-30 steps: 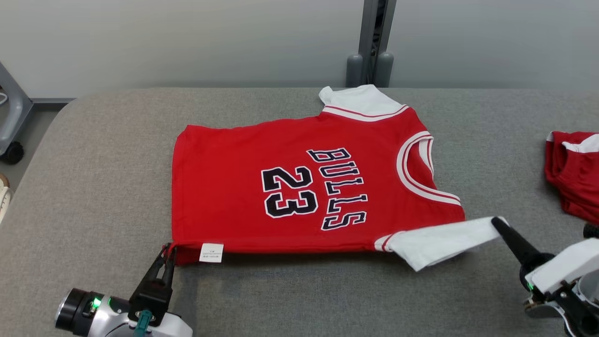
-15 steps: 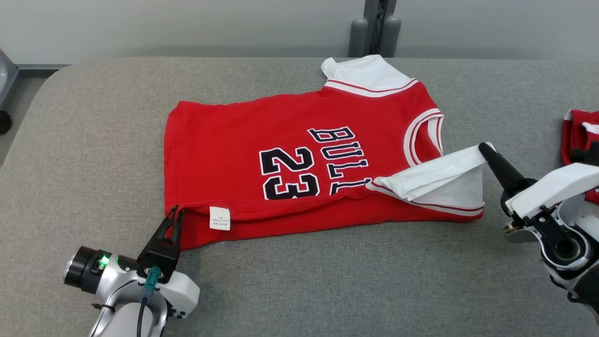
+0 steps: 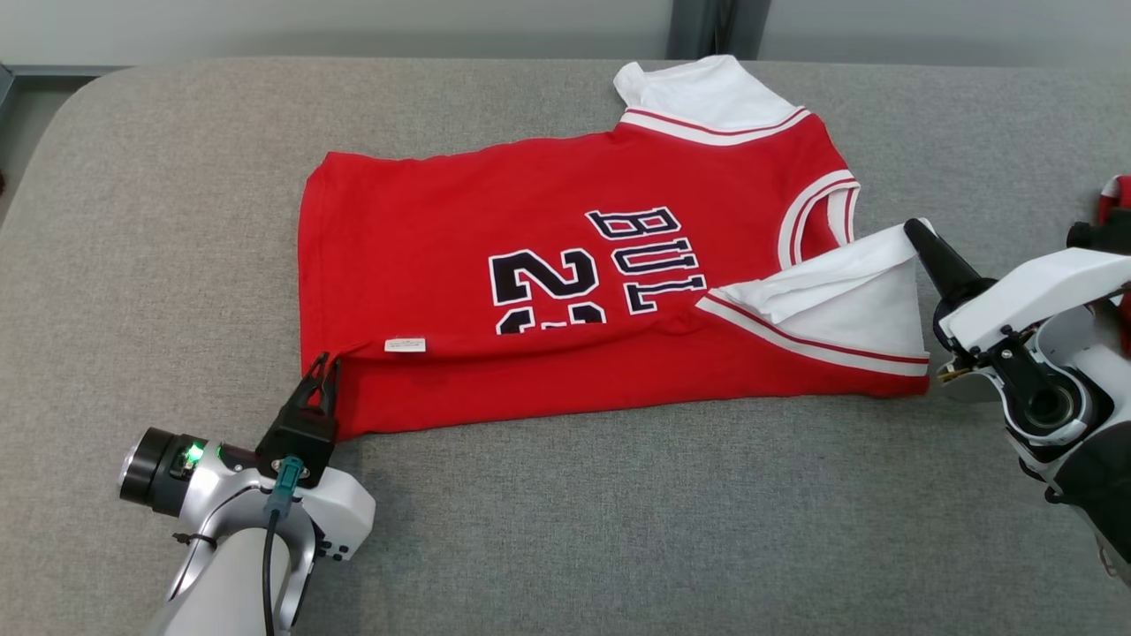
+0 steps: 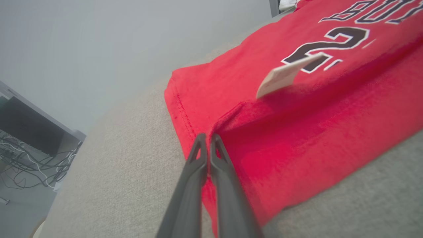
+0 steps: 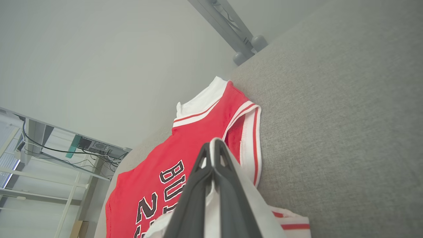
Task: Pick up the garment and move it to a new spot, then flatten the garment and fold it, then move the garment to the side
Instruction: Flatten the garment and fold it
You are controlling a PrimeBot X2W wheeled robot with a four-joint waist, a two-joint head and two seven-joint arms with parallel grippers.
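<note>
The garment (image 3: 530,203) is a red jersey with white sleeves and dark "BULLS 23" lettering, lying on the grey padded table (image 3: 159,221). Its near edge is folded over the body and hides the lower part of the number. My left gripper (image 3: 322,367) is shut on the red hem corner at the near left; in the left wrist view its fingertips (image 4: 207,137) pinch the cloth beside a white label (image 4: 284,76). My right gripper (image 3: 912,230) is shut on the near white sleeve (image 3: 848,291), held over the collar side. The right wrist view shows that gripper (image 5: 214,145) with white cloth between its fingers.
Another red garment (image 3: 1115,190) lies at the table's right edge, behind my right arm. A grey post (image 3: 716,26) stands behind the table's far edge. The table's rounded left corner (image 3: 53,97) drops to the floor. Bare grey padding stretches in front of the jersey.
Both grippers have carried the near edge away from me, folding it over the jersey; the label has tipped edge-on. The head camera has tilted down, shifting the whole picture.
</note>
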